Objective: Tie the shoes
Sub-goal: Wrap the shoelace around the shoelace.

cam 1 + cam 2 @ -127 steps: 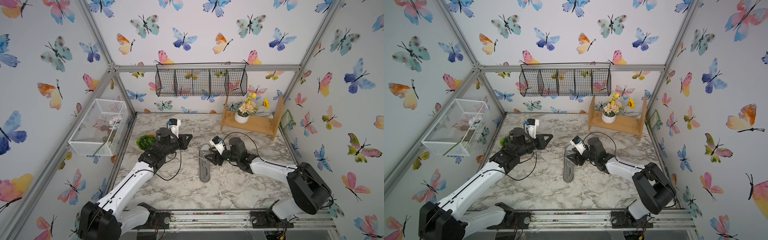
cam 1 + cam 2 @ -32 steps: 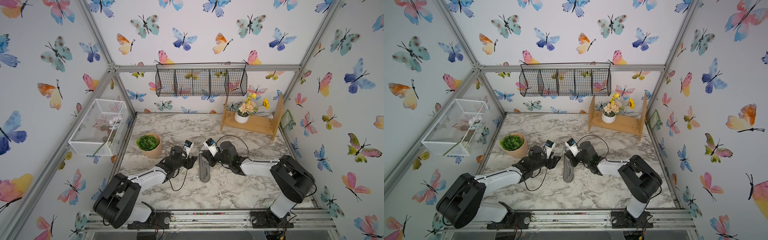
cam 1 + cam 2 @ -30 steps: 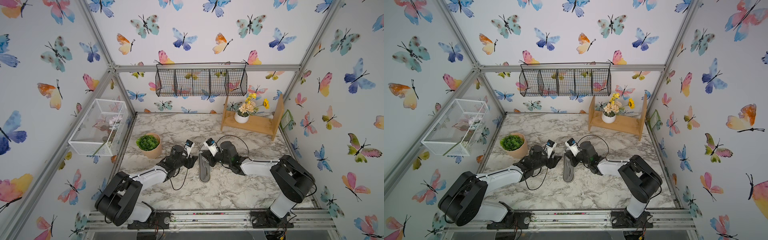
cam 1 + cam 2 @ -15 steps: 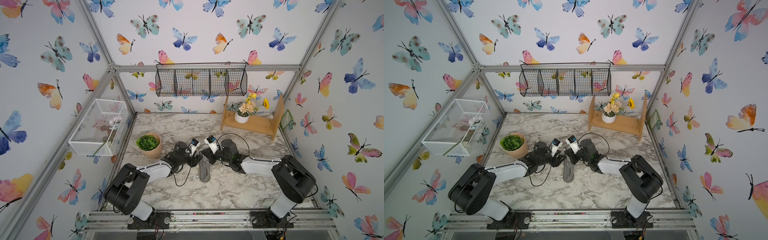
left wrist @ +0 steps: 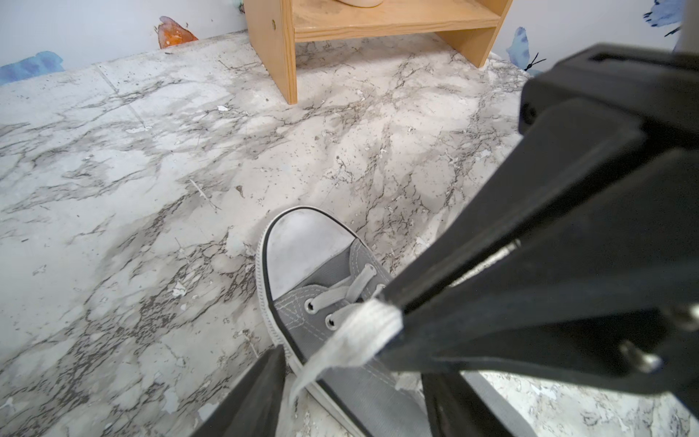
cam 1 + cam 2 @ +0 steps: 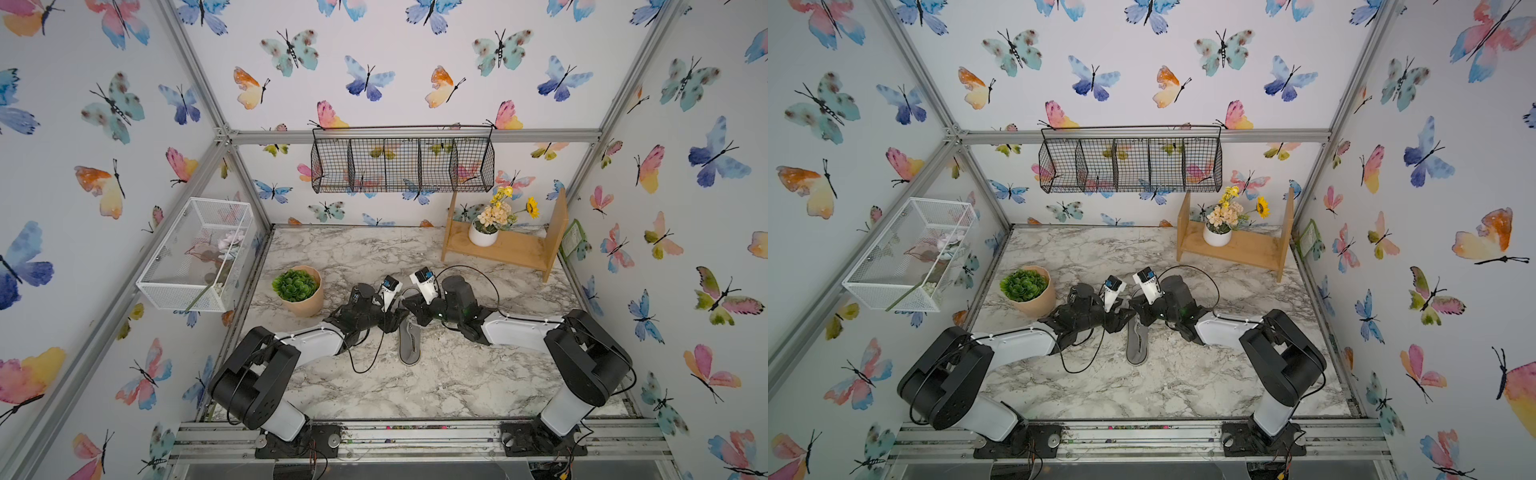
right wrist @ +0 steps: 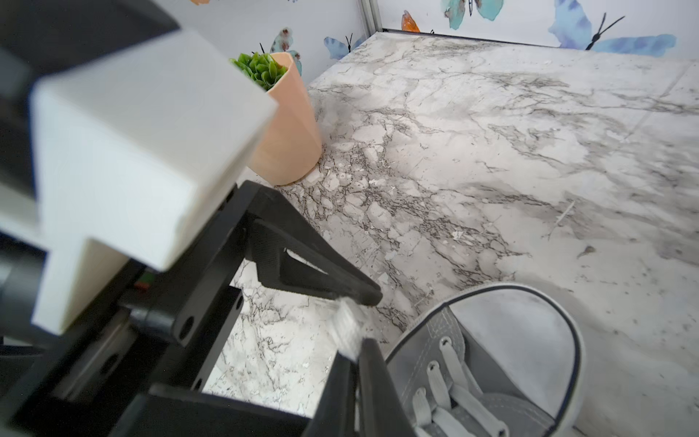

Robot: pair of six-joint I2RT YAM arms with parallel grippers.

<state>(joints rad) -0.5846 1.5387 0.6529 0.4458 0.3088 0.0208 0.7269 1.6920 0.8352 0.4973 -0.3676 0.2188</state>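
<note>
One marble-patterned table (image 6: 457,382) is taking up the whole floor of the butterfly-papered cell. Two black-and-white arms are reaching in from its near edge, the left arm (image 6: 316,343) and the right arm (image 6: 515,332) lying low and meeting at the middle. A wooden shelf (image 6: 507,251) is standing near the back right corner, and a potted plant (image 6: 299,291) is sitting near the left arm's wrist.

Between the arms the shoe (image 6: 409,347) is resting on its sole mid-table, heel pointing at the near edge. In both top views the grippers are covering its toe and lacing.

The right gripper (image 5: 391,314) is clenching the white lace (image 5: 363,333) above the eyelets. Its jaws are pressing together, and the flat lace is sticking out of the tips and trailing down over the shoe's side.

The left gripper (image 6: 394,322) is standing released, jaws apart, holding nothing. In the left wrist view its fingers (image 5: 249,397) are straddling the dangling lace tail. In the right wrist view one left finger is hovering right at the lace, and I cannot tell whether it is touching.
</note>
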